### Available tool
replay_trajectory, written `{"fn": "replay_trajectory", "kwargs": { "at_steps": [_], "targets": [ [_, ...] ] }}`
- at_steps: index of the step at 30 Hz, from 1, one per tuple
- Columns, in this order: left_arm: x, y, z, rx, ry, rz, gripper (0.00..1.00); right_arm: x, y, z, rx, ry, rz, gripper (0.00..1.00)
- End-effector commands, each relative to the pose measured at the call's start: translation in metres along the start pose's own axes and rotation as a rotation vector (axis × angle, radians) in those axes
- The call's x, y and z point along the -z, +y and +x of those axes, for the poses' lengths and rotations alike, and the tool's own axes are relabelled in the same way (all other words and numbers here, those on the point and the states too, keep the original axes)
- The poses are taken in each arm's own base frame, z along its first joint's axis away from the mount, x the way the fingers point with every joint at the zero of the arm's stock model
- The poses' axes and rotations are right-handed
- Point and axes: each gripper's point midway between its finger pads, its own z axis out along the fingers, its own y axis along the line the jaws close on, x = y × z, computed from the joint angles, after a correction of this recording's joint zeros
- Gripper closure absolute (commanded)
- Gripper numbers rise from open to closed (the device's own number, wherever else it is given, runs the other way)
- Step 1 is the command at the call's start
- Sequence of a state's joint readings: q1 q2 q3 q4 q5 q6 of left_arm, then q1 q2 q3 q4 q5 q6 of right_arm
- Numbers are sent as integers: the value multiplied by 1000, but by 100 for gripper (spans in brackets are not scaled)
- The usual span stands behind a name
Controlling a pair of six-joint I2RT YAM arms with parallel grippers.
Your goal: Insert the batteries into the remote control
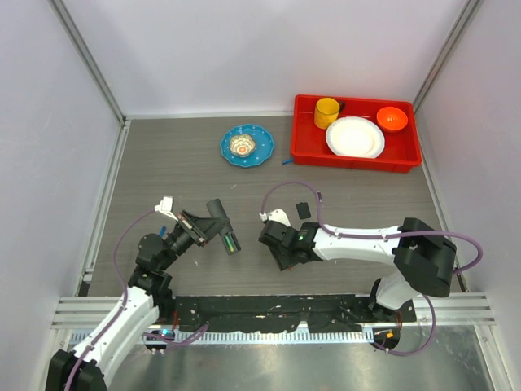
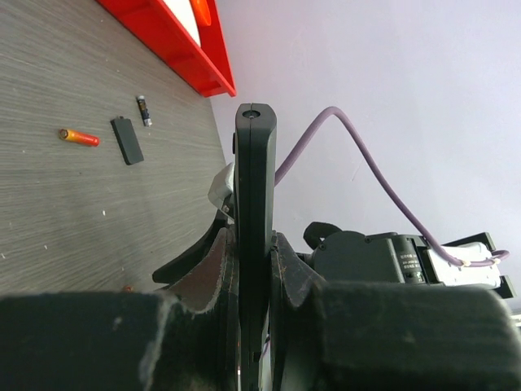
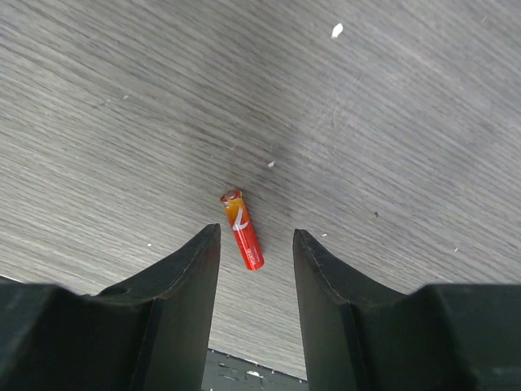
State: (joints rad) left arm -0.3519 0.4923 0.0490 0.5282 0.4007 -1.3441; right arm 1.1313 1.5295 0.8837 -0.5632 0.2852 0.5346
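**A:** Battery (image 3: 242,230) lies flat on the tabletop (image 3: 122,98), framed by the fingers of the right tool (image 3: 256,236). How would you take it?

**B:** Straight down, then close across its width. In the wrist view it lies slanted, cap end toward 11 o'clock and tail toward 5 o'clock. It also sits nearer the finger at 9 o'clock. I'd shift the tool a touch that way and turn it square to the battery first. I expect a round thing that thin to roll off if one finger reaches it early.

**A:** And the right tool itself?

**B:** About half open and gripping nothing. The fingers straddle the battery with a gap on each side, and I see no contact.

**A:** Where's the remote control (image 2: 255,204)?

**B:** It is clamped tight in the left tool (image 2: 254,240), lifted off the tabletop and standing on edge between the fingers. From above it is at 9 o'clock from the right tool and near it, so the carry should be short. Grip the battery near its middle, so either end can be steered into the compartment.

**A:** Anything close by?

**B:** A small flat black piece (image 1: 303,210) lies at 1 o'clock from the right tool. The red tray (image 1: 305,147) is farther off in the same direction.
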Motion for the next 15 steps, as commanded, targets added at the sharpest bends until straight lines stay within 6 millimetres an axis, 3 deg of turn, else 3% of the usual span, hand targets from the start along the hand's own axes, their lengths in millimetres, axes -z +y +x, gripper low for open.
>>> {"fn": "replay_trajectory", "kwargs": {
  "at_steps": [1,8,15],
  "targets": [
    [1,3,0,-23,-10,21,100,5,2,9,-26,17,-27,55],
    [-1,5,-2,-21,-14,12,100,0,-1,22,-27,55,-19,62],
    [-4,5,-4,-19,-18,10,100,-8,2,22,-22,57,-18,75]
  ]
}}
